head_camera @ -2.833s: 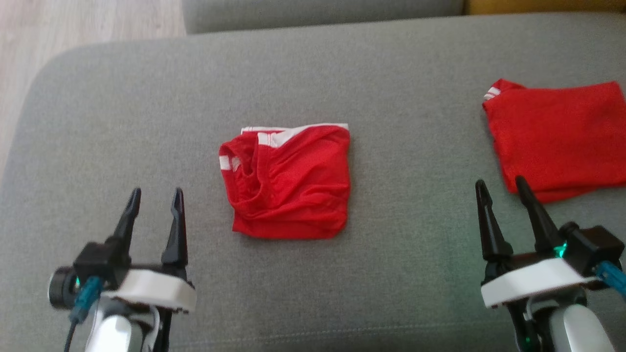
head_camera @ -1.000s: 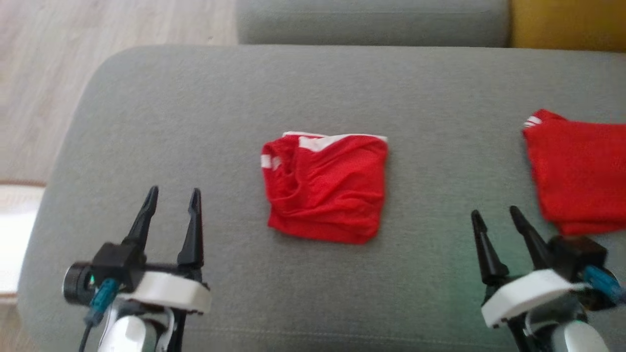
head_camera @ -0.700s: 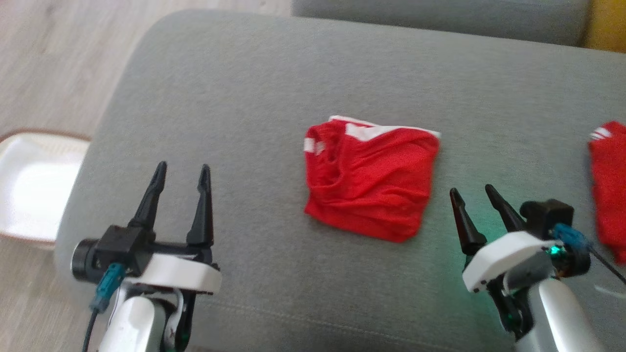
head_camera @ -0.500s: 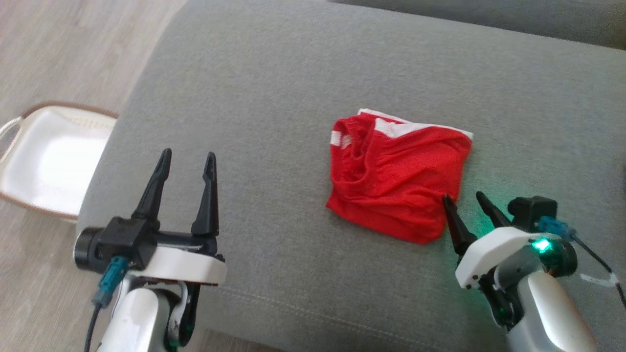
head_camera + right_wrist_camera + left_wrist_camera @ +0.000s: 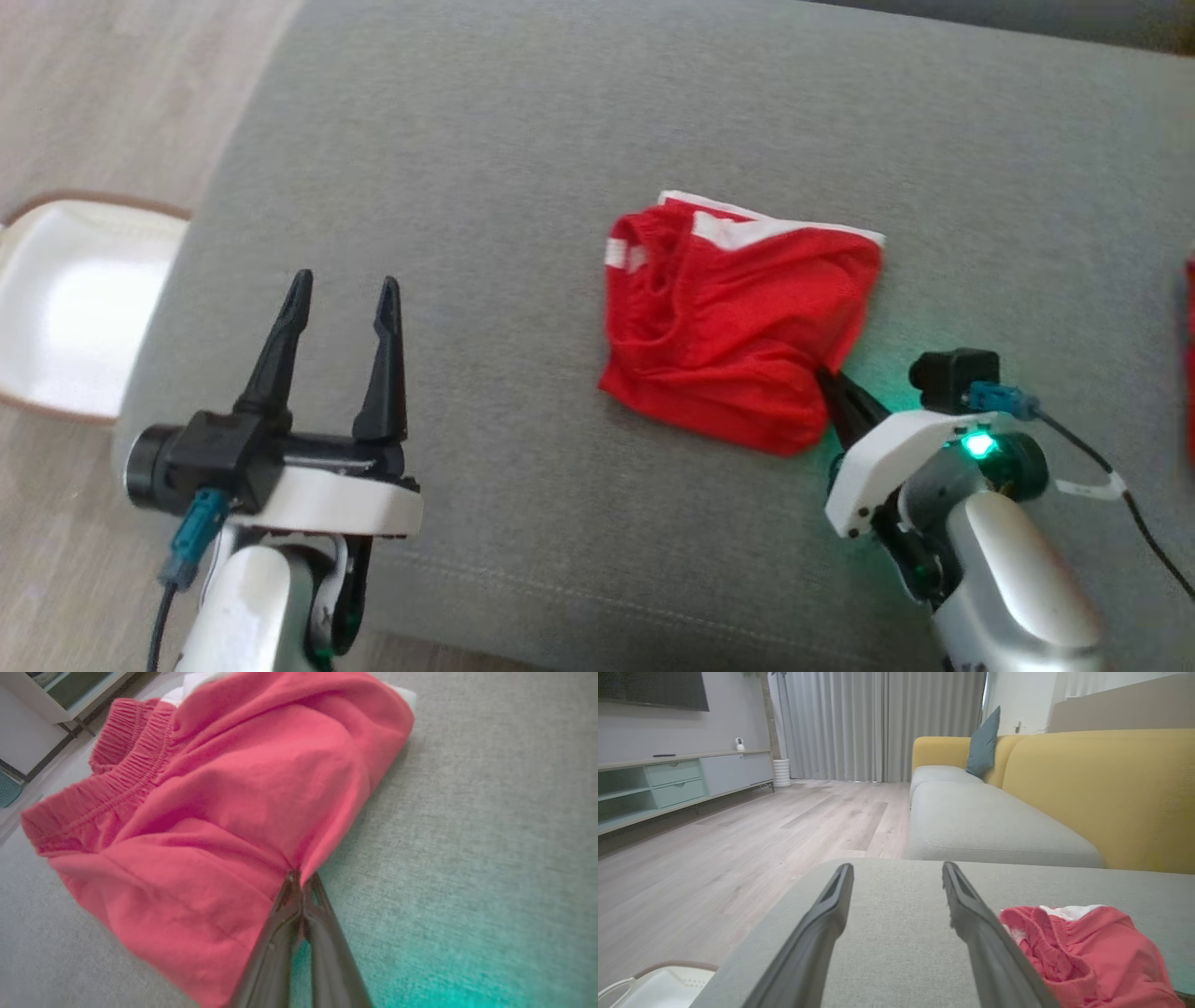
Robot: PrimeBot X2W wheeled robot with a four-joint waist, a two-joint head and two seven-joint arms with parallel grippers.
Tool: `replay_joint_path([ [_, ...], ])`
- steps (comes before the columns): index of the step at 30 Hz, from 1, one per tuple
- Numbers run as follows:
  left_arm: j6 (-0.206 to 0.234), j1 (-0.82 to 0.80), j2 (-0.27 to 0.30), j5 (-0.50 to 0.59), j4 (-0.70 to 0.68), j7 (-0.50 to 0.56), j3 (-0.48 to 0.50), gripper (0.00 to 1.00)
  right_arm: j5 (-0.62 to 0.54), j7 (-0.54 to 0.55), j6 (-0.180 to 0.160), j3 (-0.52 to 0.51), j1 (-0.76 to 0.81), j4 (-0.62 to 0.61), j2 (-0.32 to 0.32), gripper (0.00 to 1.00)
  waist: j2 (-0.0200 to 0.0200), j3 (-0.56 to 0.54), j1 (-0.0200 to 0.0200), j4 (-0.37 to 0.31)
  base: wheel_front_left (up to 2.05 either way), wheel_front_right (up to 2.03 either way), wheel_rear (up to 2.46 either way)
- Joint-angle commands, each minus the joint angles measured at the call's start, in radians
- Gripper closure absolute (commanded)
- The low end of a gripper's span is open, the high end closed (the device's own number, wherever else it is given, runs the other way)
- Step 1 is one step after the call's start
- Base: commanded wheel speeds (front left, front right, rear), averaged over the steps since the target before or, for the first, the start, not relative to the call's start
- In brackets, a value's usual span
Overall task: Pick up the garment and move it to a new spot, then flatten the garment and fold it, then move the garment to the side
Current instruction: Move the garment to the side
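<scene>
Red folded garment with white trim lies in the middle of the grey sofa cushion. The right end effector pinches its near right corner, fingers pressed together on puckered cloth. The left end effector hangs over the cushion's near left part, fingers spread, apart from the garment. A white basket sits on the floor, left.

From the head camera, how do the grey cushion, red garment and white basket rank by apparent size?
Grey cushion, largest.
Red garment, next.
White basket, smallest as seen, though cropped and farther away, so unsure.
</scene>
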Motion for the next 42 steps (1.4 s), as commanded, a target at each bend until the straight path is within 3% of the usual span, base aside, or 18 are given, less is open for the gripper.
replay_joint_path([
  [1, -0.003, -0.034, 0.003, 0.017, -0.041, -0.012, 0.039, 0.00, -0.002, 0.001, -0.001, 0.031, 0.013, -0.043, 0.011, 1.00, 0.0000, 0.010, -0.0001, -0.049, 0.00, 0.00, 0.00],
  [13, -0.039, -0.053, 0.016, 0.037, -0.060, -0.012, 0.050, 0.00, 0.001, 0.067, -0.001, 0.086, 0.051, -0.190, -0.069, 1.00, 0.0000, 0.039, -0.0001, -0.368, 0.00, 0.00, 0.00],
  [19, -0.056, -0.077, 0.021, 0.044, -0.062, -0.012, 0.037, 0.00, 0.025, 0.076, -0.001, 0.104, -0.012, -0.211, -0.109, 1.00, 0.0000, 0.078, -0.0001, -0.449, 0.00, 0.00, 0.00],
  [28, -0.084, -0.139, 0.039, 0.058, -0.060, -0.012, 0.010, 0.00, 0.061, 0.039, -0.001, 0.068, -0.226, -0.141, -0.179, 1.00, 0.0000, 0.167, -0.0001, -0.497, 0.00, 0.00, 0.00],
  [36, -0.097, -0.176, 0.056, 0.068, -0.068, -0.006, -0.008, 0.00, 0.090, -0.030, -0.001, -0.100, -0.340, -0.043, -0.280, 1.00, 0.0000, 0.235, -0.0001, -0.509, 0.00, 0.00, 0.00],
  [42, -0.110, -0.201, 0.070, 0.072, -0.085, 0.002, -0.025, 0.00, 0.113, -0.037, -0.001, -0.242, -0.383, -0.033, -0.316, 1.00, 0.0000, 0.306, -0.0001, -0.532, 0.00, 0.00, 0.00],
])
